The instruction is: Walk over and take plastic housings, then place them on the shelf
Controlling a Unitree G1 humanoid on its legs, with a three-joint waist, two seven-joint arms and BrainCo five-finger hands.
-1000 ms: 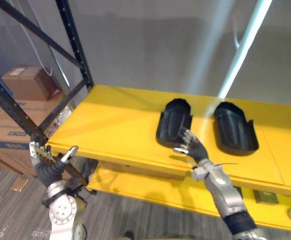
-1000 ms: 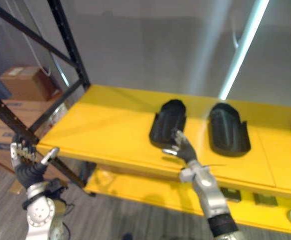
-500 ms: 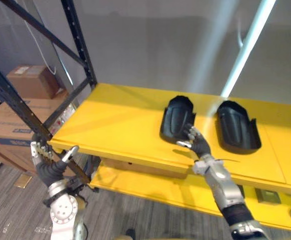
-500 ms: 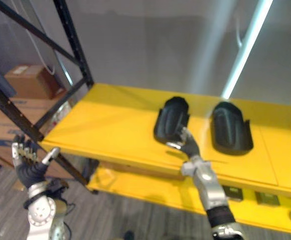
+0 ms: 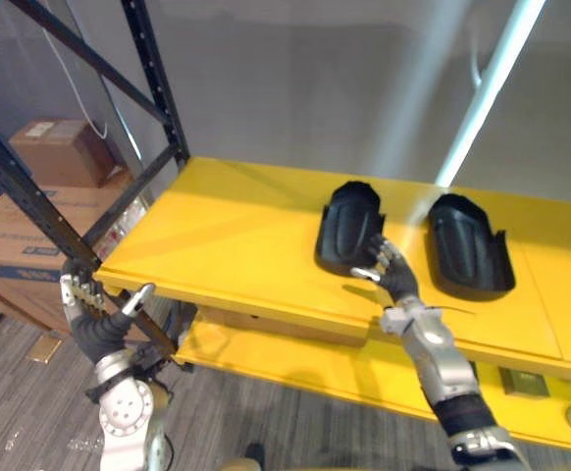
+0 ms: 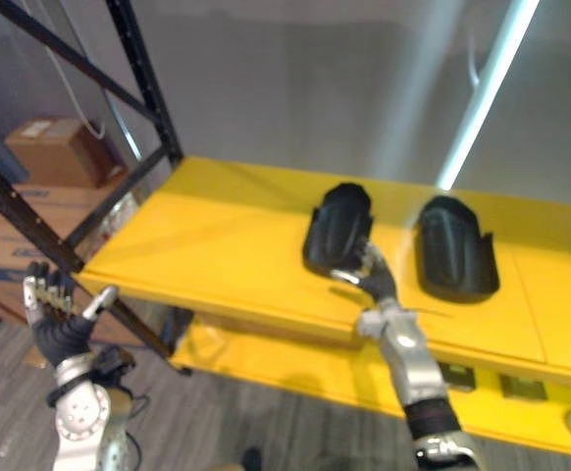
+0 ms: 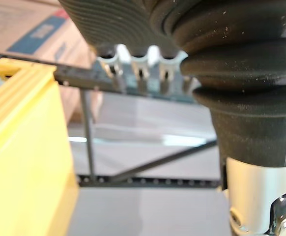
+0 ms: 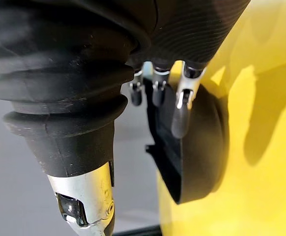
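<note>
The yellow shelf (image 5: 236,245) takes up most of the scene. Compared with the pictures of a second ago the whole view sits slightly differently, so I judge that the head camera has moved a little, not the shelf. Two black plastic housings lie side by side on its upper board, apart from each other, and their hollow side seems to face up. These are the left housing (image 5: 347,221) and the right housing (image 5: 467,245), and as far as I can tell both keep their places on the board. The real change is small and it is at the right robot hand (image 5: 391,275). One second ago it was just before the near end of the left housing, and now it has come closer, to the near right corner of it. In the right wrist view its fingers (image 8: 181,118) are almost straight and lie against the dark wall of this housing (image 8: 197,162). They are not curled round it, so the robot hand is spread and grasps nothing. For the task, I think this housing is already placed, and the hand is only pushing it into position or leaving it. The left robot hand (image 5: 94,319) stays low beside the black rack post (image 5: 158,78), with fingers upright and relaxed, and it is empty.
</note>
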